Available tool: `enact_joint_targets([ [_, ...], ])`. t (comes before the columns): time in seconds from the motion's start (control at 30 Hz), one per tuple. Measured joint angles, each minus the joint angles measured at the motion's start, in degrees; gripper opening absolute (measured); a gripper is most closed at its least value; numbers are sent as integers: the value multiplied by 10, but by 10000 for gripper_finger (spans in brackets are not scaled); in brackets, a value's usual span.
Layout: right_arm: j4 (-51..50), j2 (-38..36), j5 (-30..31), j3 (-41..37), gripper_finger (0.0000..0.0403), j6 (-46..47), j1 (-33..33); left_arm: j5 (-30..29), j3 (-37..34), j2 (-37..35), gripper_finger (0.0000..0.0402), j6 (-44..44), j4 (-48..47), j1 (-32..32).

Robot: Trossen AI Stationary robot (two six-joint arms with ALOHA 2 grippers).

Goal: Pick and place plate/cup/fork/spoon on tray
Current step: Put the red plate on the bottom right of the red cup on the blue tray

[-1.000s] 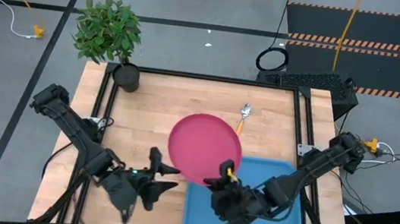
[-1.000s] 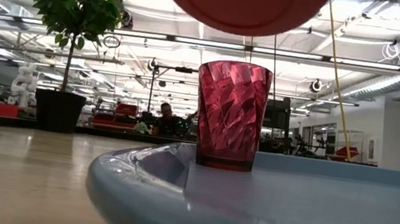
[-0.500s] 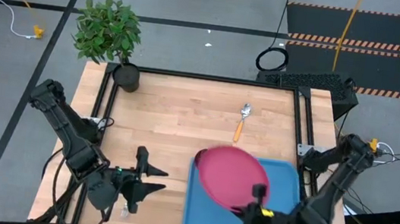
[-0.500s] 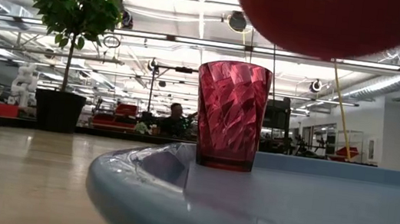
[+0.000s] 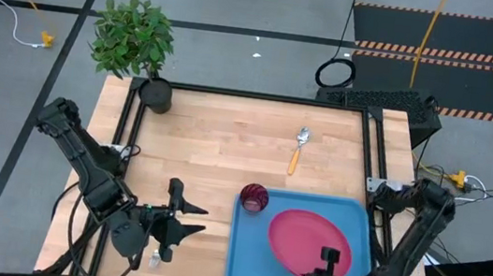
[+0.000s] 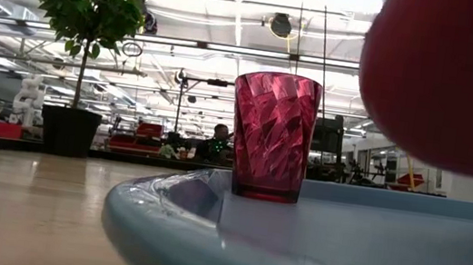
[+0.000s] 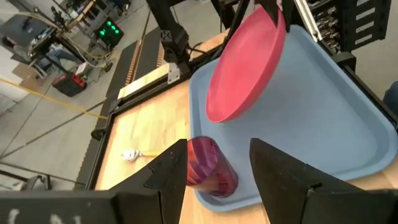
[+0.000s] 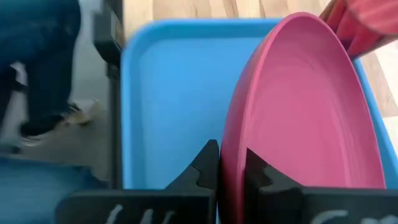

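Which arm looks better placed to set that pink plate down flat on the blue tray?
The right. Its gripper already pinches the plate by the rim, tilted above the tray. The left gripper hangs open over the table beside the tray, holding nothing.

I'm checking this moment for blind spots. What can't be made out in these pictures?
- Fork: all but its tip hidden by the left arm in the high view.
- Whether the round pinkish-red plastic plate touches the light-blue rectangular plastic tray: the high view flattens it; the low view cuts the plate at the frame edge.
- Orange-handled metal spoon: too small for detail in the high view.
- Right end effector, clamped on the plate's rim: the plate hides one finger's contact.
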Motion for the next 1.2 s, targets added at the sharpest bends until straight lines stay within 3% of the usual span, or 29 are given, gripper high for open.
enact_joint_targets([
  [0.57, 38, 116, -3, -1, 6, -38, -14, 1, 0, 0, 175, -46, -50, 0],
  [0.9, 60, 120, -30, -5, 18, -49, -26, 2, 0, 1, 175, -47, -50, 7],
  [1.2, 125, 120, -90, -67, 39, -34, -39, 15, 0, 1, 175, -53, -49, 9],
])
